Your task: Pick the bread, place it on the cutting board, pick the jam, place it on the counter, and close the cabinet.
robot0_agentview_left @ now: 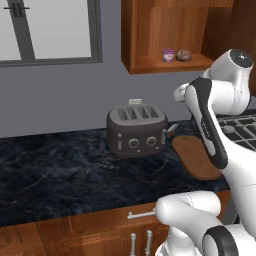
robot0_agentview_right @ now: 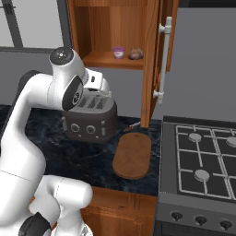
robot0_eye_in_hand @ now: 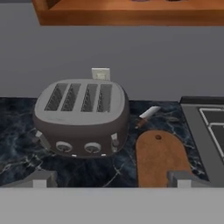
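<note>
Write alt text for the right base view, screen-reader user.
A white robot arm rises at left over a dark stone counter holding a grey toaster and an empty oval wooden cutting board. Above, the wall cabinet stands open, with the jam and the bread side by side on its shelf. A gas stove sits at right.

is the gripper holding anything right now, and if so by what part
Nothing is held. In the hand view the gripper is open with nothing between its fingertips, above the counter. The bread and jam sit on the cabinet shelf.
</note>
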You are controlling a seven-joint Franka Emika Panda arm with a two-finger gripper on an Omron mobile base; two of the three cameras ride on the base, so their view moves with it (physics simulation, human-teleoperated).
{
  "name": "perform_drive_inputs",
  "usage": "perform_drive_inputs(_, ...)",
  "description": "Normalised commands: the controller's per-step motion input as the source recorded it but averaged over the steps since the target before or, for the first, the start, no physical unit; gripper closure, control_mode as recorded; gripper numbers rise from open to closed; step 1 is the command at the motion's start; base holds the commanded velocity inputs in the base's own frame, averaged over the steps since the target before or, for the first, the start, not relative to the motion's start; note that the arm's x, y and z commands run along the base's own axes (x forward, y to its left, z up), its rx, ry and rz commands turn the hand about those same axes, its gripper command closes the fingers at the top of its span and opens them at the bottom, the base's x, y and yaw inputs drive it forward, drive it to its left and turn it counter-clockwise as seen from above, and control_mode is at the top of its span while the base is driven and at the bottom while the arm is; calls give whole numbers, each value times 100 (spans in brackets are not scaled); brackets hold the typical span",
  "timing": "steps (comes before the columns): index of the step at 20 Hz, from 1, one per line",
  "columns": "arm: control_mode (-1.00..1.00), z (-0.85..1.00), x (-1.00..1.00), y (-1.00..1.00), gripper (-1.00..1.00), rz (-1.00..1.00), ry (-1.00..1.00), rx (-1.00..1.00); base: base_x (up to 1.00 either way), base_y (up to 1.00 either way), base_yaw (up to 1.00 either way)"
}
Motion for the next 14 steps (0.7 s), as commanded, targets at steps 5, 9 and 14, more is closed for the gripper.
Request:
perform_drive_inputs(5, -100, 21, 0, -12, -100, 0, 0, 0, 0, 0, 0)
perform_drive_inputs(9, -100, 22, 0, -17, -100, 0, 0, 0, 0, 0, 0)
perform_drive_inputs(14, -100, 16, 0, -14, -100, 0, 0, 0, 0, 0, 0)
